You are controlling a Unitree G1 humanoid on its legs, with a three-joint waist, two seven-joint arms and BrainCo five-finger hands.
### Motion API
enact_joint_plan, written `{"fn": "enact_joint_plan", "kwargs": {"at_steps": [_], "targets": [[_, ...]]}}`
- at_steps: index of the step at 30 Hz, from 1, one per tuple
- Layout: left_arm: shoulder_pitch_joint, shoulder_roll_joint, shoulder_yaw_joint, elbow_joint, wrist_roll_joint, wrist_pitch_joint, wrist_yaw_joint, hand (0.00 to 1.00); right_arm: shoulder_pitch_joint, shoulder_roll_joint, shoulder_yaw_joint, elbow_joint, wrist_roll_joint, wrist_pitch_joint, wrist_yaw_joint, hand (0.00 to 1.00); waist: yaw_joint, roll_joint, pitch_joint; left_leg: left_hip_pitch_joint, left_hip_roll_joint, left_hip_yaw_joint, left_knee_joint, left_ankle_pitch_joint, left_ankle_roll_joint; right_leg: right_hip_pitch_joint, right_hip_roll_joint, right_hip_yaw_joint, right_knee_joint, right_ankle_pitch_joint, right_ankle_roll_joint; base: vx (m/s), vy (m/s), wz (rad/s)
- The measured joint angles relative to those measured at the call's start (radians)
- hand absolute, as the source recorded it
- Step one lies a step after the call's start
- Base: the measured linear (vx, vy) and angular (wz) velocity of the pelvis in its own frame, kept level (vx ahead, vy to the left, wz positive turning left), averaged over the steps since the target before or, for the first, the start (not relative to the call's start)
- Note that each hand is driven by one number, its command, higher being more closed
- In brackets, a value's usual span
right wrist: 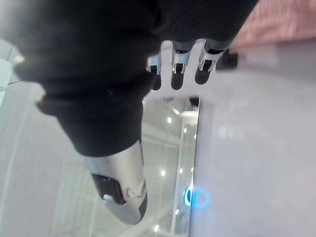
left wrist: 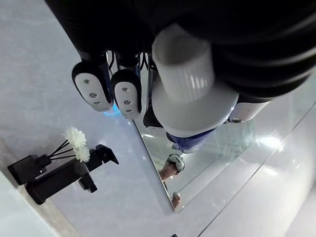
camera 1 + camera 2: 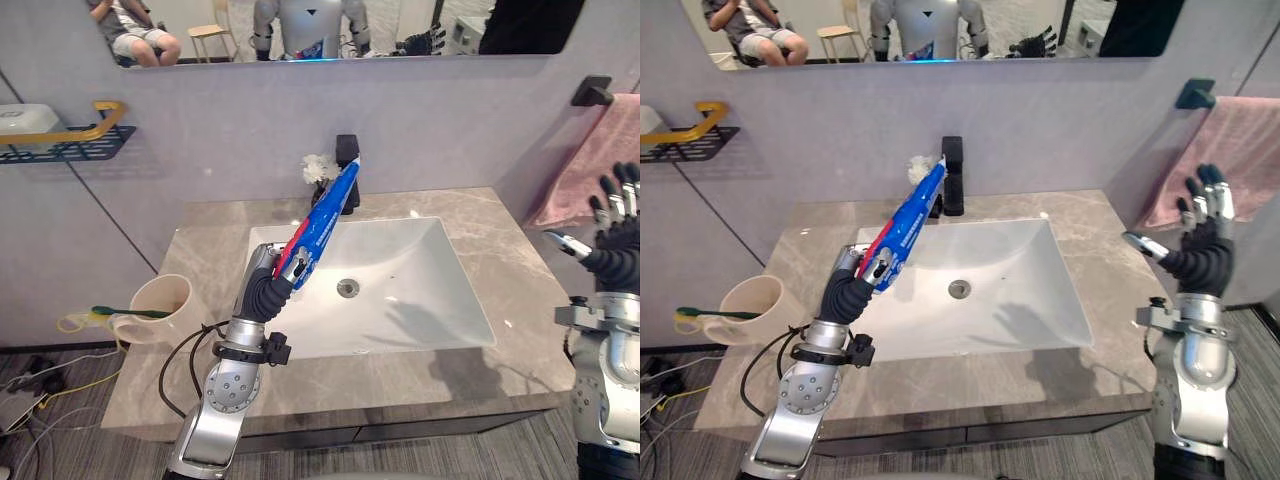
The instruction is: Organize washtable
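Grey marble counter point(image 3: 505, 262) holds white sink point(image 3: 410, 262), mirror point(image 3: 400, 22) above

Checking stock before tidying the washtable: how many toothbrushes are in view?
1. A green toothbrush rests in the beige cup at the counter's left edge. More could be hidden on the wall shelf.

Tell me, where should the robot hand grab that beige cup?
Probably round the cup's bare side wall, coming from the sink side. It stands upright, and the toothbrush juts out over its opposite rim.
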Motion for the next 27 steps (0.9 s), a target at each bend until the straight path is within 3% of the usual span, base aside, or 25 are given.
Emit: {"fn": "enact_joint_plan", "kwargs": {"at_steps": [7, 15, 27], "targets": [[-0.039, -0.003, -0.037, 0.000, 0.000, 0.000, 0.035, 1.00, -0.034, 0.038, 0.166, -0.039, 0.141, 0.003, 0.064, 0.00, 0.009, 0.004, 0.001, 0.002, -0.014, -0.020, -0.005, 0.006, 0.008, 0.015, -0.012, -0.025, -0.007, 0.002, 0.003, -0.01, 0.011, 0.12], [-0.053, -0.023, -0.073, 0.000, 0.000, 0.005, 0.084, 1.00, -0.040, 0.158, 0.383, -0.039, 0.396, 0.025, 0.126, 0.00, 0.013, 0.007, 0.001, 0.003, -0.019, -0.026, -0.011, 0.012, 0.013, 0.016, -0.017, -0.030, -0.007, 0.002, 0.003, -0.01, 0.000, 0.01], [-0.065, -0.041, -0.118, 0.006, 0.001, 0.026, 0.145, 1.00, -0.042, 0.229, 0.530, -0.034, 0.533, 0.024, 0.126, 0.00, 0.020, 0.007, 0.001, 0.022, -0.022, -0.025, -0.042, 0.029, 0.015, 0.031, -0.017, -0.033, -0.028, 0.013, 0.003, 0.00, -0.001, 0.00]]}}
